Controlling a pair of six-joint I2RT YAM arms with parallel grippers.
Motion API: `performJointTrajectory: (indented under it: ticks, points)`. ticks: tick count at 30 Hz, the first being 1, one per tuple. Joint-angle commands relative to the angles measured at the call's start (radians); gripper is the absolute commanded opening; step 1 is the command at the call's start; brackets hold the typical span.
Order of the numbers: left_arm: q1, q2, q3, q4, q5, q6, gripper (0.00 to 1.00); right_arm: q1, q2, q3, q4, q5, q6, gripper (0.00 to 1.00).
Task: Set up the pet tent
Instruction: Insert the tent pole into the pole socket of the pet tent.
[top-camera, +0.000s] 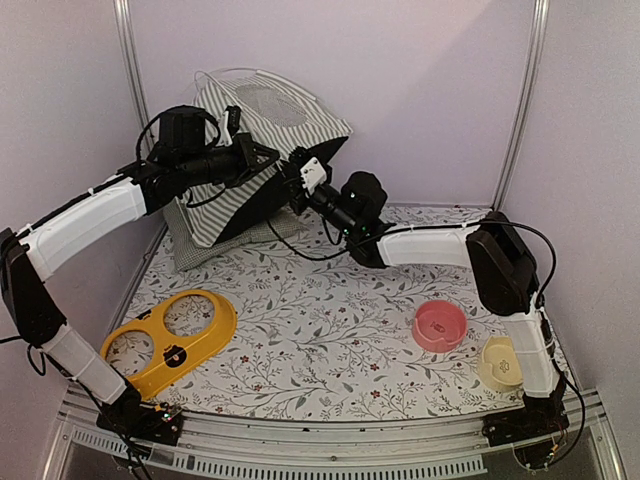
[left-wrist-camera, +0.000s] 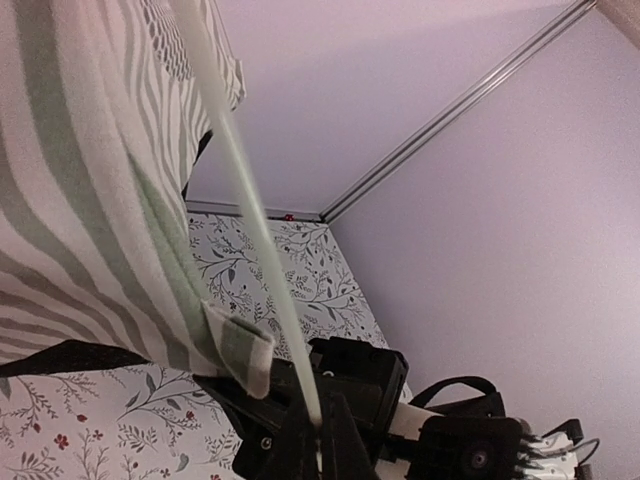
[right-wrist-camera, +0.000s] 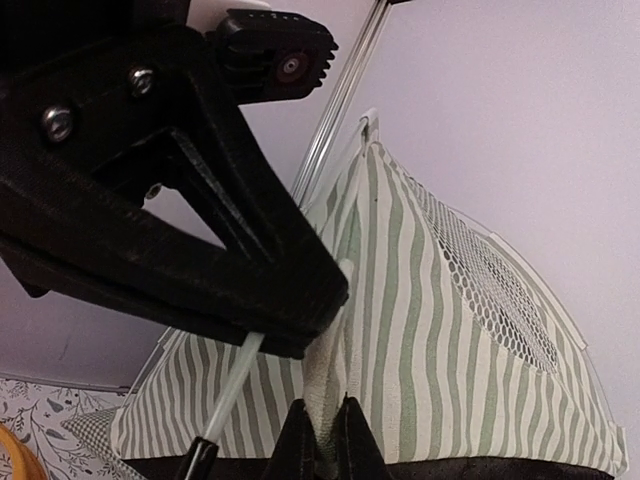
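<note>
Nearest me on the flowered counter (top-camera: 320, 330) a yellow two-hole bowl stand (top-camera: 170, 340) lies on the left. On the right sit a pink bowl (top-camera: 440, 325) and a cream bowl (top-camera: 500, 362), whose right side is cut off by my right arm.

Farther back, both arms meet in front of the pet tent (top-camera: 260, 150), which stands in the far left corner. Its lower front is hidden behind my wrists. My right fingers (right-wrist-camera: 320, 430) are closed on a pale strip of the tent's striped fabric, though I cannot see how deep the strip runs between them. My left fingers (left-wrist-camera: 320, 440) are clamped on a thin pale pole (left-wrist-camera: 250, 200) that runs up along the tent's edge. The pole's lower end is lost behind them, and its top runs out of the left wrist view.

A green checked cushion (top-camera: 200, 250) pokes out beneath the tent, mostly covered.
</note>
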Motion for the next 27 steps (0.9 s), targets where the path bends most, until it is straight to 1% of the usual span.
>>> performJointTrajectory:
  ticks: [1,7,12,23,27]
  points:
    - [0.041,-0.060,0.031,0.082,-0.046,0.028,0.00,0.021,-0.047,-0.116,0.084,0.032,-0.021,0.00]
    - [0.063,-0.095,0.032,0.124,-0.113,0.035,0.00,0.035,-0.081,-0.238,0.150,0.062,-0.027,0.00]
    - [0.068,-0.104,0.033,0.133,-0.178,0.066,0.00,0.048,-0.099,-0.286,0.184,0.082,-0.037,0.00]
    - [0.079,-0.170,-0.075,0.322,-0.269,0.024,0.00,0.085,-0.091,-0.341,0.209,0.110,-0.093,0.00]
    - [0.079,-0.181,-0.100,0.384,-0.279,0.017,0.00,0.098,-0.078,-0.350,0.215,0.124,-0.127,0.00]
